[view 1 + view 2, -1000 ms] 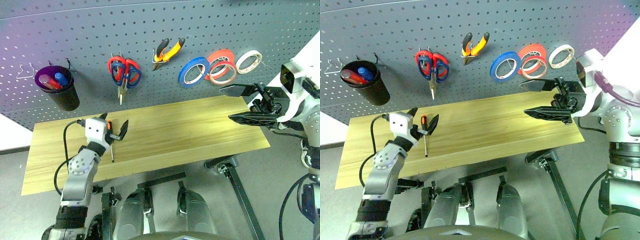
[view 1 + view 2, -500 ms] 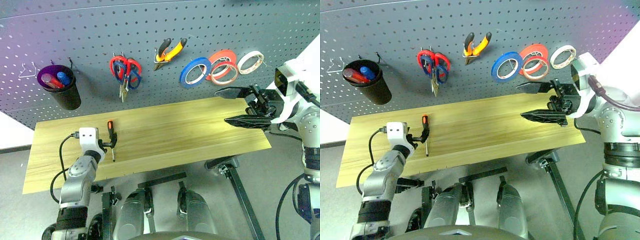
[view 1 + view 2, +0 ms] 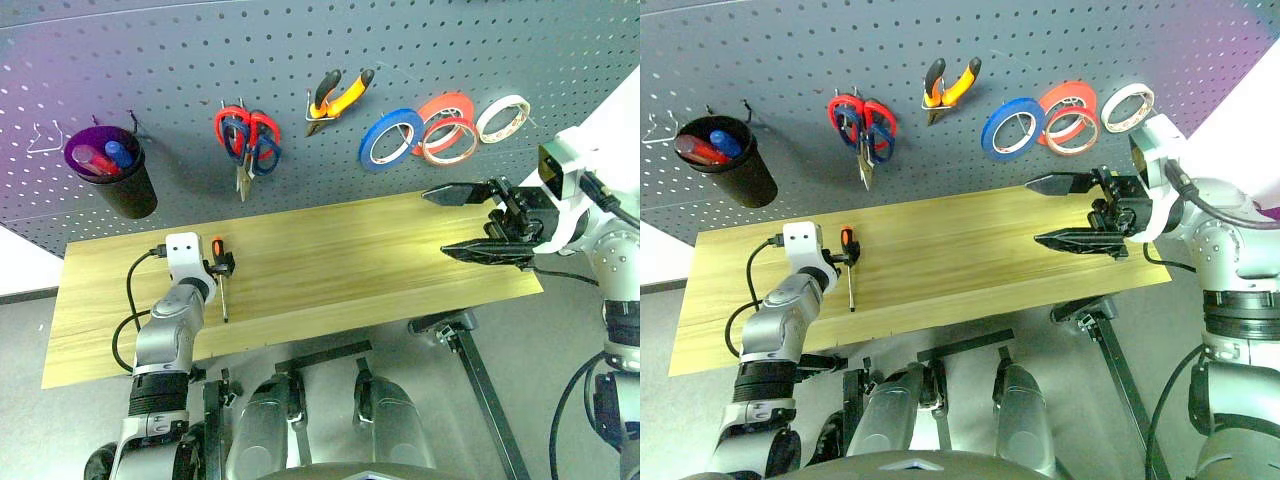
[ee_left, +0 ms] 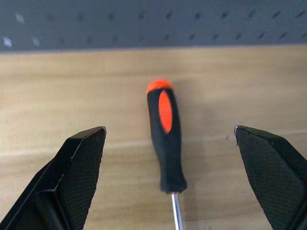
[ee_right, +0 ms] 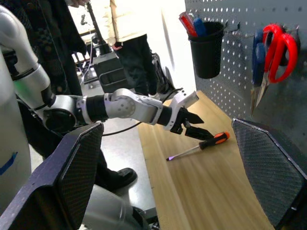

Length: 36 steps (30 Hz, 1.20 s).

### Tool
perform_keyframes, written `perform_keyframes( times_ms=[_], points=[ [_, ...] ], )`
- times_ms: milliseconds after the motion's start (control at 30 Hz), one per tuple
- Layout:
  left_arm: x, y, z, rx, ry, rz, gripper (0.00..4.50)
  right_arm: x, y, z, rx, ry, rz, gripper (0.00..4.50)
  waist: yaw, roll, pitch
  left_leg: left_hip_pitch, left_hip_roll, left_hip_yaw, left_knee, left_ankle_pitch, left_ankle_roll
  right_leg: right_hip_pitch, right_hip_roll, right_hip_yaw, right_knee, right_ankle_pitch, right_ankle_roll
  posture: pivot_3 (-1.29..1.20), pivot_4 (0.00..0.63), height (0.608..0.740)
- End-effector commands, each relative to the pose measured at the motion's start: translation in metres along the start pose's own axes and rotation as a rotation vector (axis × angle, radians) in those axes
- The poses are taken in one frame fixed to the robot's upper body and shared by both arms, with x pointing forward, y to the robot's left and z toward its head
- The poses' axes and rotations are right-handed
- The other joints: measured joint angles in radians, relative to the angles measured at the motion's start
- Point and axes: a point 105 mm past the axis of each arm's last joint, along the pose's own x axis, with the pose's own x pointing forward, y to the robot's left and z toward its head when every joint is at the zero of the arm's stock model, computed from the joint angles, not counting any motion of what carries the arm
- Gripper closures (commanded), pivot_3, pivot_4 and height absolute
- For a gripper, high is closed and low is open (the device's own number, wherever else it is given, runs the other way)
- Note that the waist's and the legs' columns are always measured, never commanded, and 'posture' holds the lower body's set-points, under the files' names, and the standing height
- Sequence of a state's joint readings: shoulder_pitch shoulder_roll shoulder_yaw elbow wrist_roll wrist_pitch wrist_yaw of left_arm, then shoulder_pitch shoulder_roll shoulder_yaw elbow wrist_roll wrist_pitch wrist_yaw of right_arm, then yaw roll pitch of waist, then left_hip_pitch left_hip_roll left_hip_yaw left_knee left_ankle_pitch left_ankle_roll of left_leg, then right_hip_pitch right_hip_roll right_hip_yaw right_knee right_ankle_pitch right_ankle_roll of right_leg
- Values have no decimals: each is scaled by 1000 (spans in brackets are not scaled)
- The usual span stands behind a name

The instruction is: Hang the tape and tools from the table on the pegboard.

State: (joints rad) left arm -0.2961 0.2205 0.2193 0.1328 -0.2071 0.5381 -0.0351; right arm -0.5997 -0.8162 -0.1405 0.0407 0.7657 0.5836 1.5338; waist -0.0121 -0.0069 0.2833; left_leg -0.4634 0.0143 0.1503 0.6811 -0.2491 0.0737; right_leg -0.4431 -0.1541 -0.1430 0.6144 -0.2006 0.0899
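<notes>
Screwdriver [image 4: 166,139], slim, with black handle and orange end, lay on the light wooden table [image 3: 380,260] at lower left of the head view; the left gripper [image 4: 168,167] stood wide open, a finger on either side of its handle, not touching; the right gripper [image 3: 470,222] hung wide open and empty at right, below the dark grey pegboard [image 3: 180,60].

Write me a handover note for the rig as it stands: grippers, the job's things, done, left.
Left gripper: open, fingers either side of the screwdriver, not closed on it.
Right gripper: open, empty, over the table's right end.
Already on the pegboard: pliers, red-and-blue-handled scissors, thin tape ring.
Left: grip the screwdriver lying on the table and hang it.
</notes>
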Motion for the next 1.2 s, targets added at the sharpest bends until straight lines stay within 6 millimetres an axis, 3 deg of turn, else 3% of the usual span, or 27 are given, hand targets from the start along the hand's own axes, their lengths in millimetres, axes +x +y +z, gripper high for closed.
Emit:
perform_keyframes(
  times_ms=[33,300,967,1200],
  points=[
    [4,1,7,-15,-12,15,14,-2,6,12,-46,4,0,0,1,1,2,0,0,0,0,0,0,0,0,0,0,0,0,-93,313,723],
    [13,-12,6,-6,21,-9,14,-2,9,11,-38,11,0,0,-1,0,14,0,0,0,0,0,0,0,-1,0,0,0,0,-108,329,723],
    [25,-19,4,-47,84,15,14,-5,10,8,-26,29,-30,0,-2,-1,37,-1,0,0,-1,1,-2,0,-1,0,-1,0,0,-130,340,723],
    [25,-14,3,-47,87,61,2232,-5,8,9,-25,29,-40,0,-2,-1,38,-1,0,0,-2,1,-1,-1,-1,0,-1,0,0,-128,341,723]
  ],
)
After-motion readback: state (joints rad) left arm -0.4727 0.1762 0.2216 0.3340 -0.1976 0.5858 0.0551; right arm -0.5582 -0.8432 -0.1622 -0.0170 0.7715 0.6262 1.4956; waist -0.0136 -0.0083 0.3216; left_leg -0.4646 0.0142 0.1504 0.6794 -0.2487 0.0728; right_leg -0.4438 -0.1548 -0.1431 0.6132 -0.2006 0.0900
